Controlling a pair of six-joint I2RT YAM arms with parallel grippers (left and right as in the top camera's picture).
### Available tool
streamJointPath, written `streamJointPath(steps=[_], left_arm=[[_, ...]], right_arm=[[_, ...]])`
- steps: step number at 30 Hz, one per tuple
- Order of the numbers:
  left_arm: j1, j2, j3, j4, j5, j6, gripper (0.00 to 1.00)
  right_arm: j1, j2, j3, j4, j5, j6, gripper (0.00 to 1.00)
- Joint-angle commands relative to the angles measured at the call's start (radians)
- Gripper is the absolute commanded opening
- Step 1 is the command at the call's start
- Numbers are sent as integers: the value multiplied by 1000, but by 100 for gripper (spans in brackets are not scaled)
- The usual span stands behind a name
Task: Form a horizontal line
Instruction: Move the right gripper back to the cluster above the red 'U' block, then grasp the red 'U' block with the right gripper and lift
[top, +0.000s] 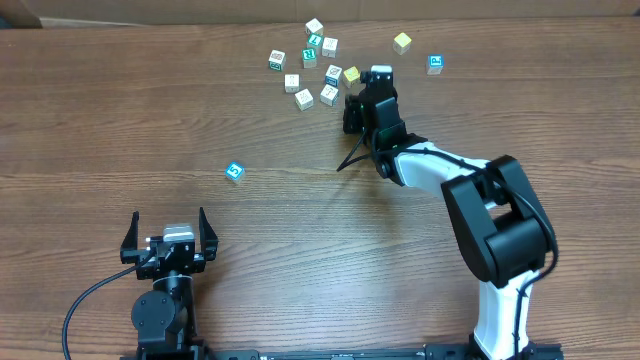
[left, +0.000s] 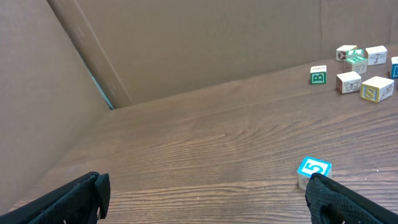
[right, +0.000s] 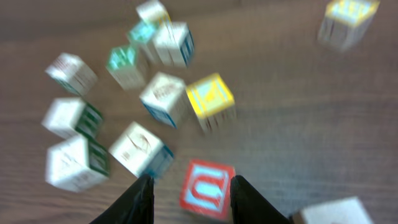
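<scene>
All looked blurred. Right gripper (right: 193, 185) fingers stood apart, red block (right: 207, 190) lay between them. Yellow block (right: 211, 99) sat just beyond; white blocks (right: 74, 163) clustered leftward.

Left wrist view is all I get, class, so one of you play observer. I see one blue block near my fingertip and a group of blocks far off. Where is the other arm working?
Observer: The right gripper is down at the right edge of the block cluster, on the far side of the table.
Operator: Has it gripped anything?
Observer: Not yet. Its wrist view shows the fingers apart, one on each side of a red-faced block.
Operator: Are there blocks beyond my frame?
Observer: Yes. A yellow block and a blue-faced block lie apart, to the right of the cluster.
</scene>
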Motion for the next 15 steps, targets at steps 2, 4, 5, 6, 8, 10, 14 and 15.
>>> streamJointPath(steps=[2, 4, 5, 6, 8, 10, 14, 15], left_arm=[[-6, -6, -5, 1, -9, 19, 100], [-6, -6, -5, 1, -9, 19, 100], [-6, -6, -5, 1, -9, 19, 100], [-6, -6, -5, 1, -9, 19, 99], [-6, -6, -5, 1, -9, 19, 100], [-6, -6, -5, 1, -9, 19, 100], [-6, -6, -5, 1, -9, 19, 99], [-6, -6, -5, 1, -9, 19, 100]], right_arm=[[-3, -30, 22, -18, -8, -1, 62], [-2, -10, 22, -31, -8, -1, 64], [-2, 6, 22, -29, -8, -1, 64], [-2, 18, 22, -26, -8, -1, 64], [-2, 32, 22, -10, -7, -1, 64], [-2, 49, 22, 23, -8, -1, 64], [-2, 72, 22, 42, -8, -1, 64], [-2, 75, 22, 43, -8, -1, 64]])
